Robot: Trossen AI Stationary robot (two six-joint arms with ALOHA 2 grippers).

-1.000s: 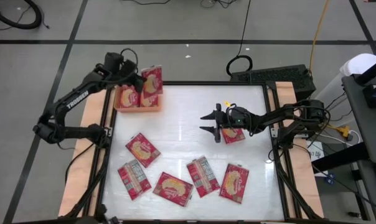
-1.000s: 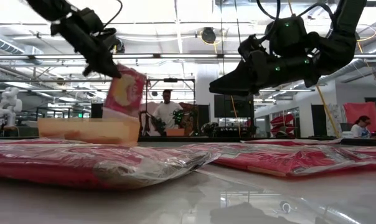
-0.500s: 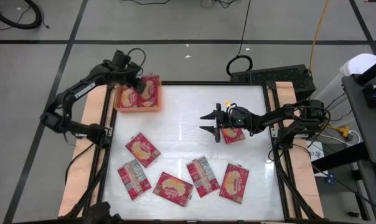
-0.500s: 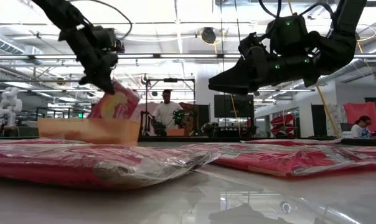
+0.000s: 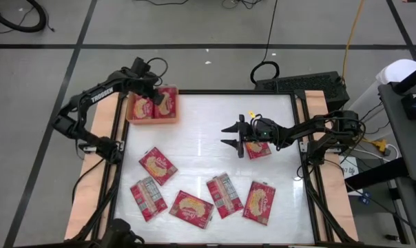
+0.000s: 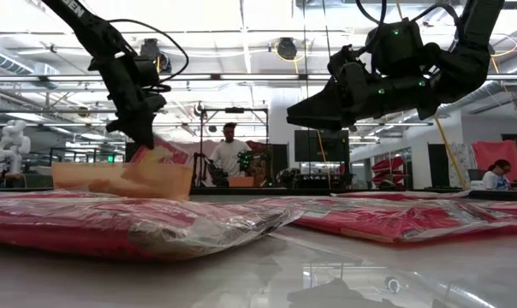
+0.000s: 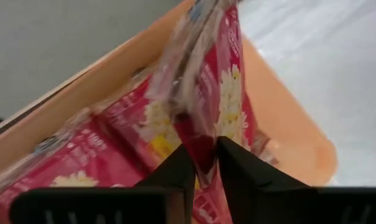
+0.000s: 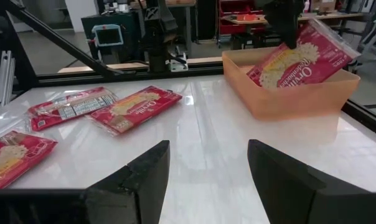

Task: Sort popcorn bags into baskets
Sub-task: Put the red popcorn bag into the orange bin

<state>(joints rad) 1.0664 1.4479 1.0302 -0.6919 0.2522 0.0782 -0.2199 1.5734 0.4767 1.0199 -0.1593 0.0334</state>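
Note:
My left gripper (image 5: 158, 93) is over the orange basket (image 5: 172, 119) at the table's far left corner, shut on a red popcorn bag (image 5: 166, 102) that slants into the basket. A second bag (image 5: 140, 108) lies flat inside, in the basket's left half. My right gripper (image 5: 231, 136) hovers open above the table's middle, clear of everything, with one bag (image 5: 258, 149) lying under its wrist. Several more red bags lie flat along the near half of the table (image 5: 158, 165) (image 5: 147, 198) (image 5: 191, 208) (image 5: 224, 195) (image 5: 259, 202). My left gripper pinches the popcorn bag by an edge (image 7: 200, 149) between its two fingers (image 7: 175, 168), coming from above and pointing down. The bag is tilted, its far end raised over the basket wall (image 8: 337, 46) and its lower part resting inside the basket on the other bag.
Light wooden boards (image 5: 101, 124) flank the table on the left and right. A person (image 6: 230, 154) stands in the room beyond the far edge. Bare white tabletop (image 5: 201, 124) lies between the basket and my right gripper.
My left gripper moved down into the basket and slightly right, carrying the bag. The bag went from hanging upright above the basket to slanting low inside it. My right arm kept still.

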